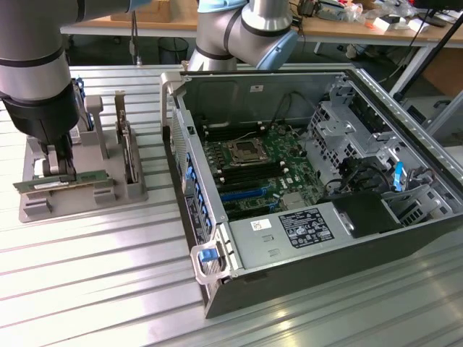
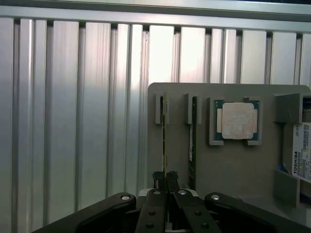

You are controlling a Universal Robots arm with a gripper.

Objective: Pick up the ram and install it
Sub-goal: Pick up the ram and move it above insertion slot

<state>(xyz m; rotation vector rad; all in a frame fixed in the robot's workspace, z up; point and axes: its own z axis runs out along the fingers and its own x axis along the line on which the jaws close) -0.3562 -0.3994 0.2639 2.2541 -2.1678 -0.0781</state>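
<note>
My gripper [image 1: 64, 172] hangs over the grey parts holder [image 1: 87, 194] at the exterior view's left. It is shut on the ram [image 1: 61, 183], a long green strip with a white label lying level just above the holder's front. In the wrist view the black fingertips [image 2: 158, 178] pinch the ram [image 2: 164, 141], seen edge-on as a thin line between two grey posts. A second strip like it [image 2: 193, 138] stands in the neighbouring slot of the holder [image 2: 218, 165].
A square silver CPU [image 2: 236, 120] sits in a pocket of the holder. A card with a metal bracket [image 1: 126, 148] stands upright beside the gripper. The open computer case [image 1: 217, 275] with its motherboard [image 1: 253, 163] lies at the exterior view's right on the ribbed metal table [image 1: 94, 289].
</note>
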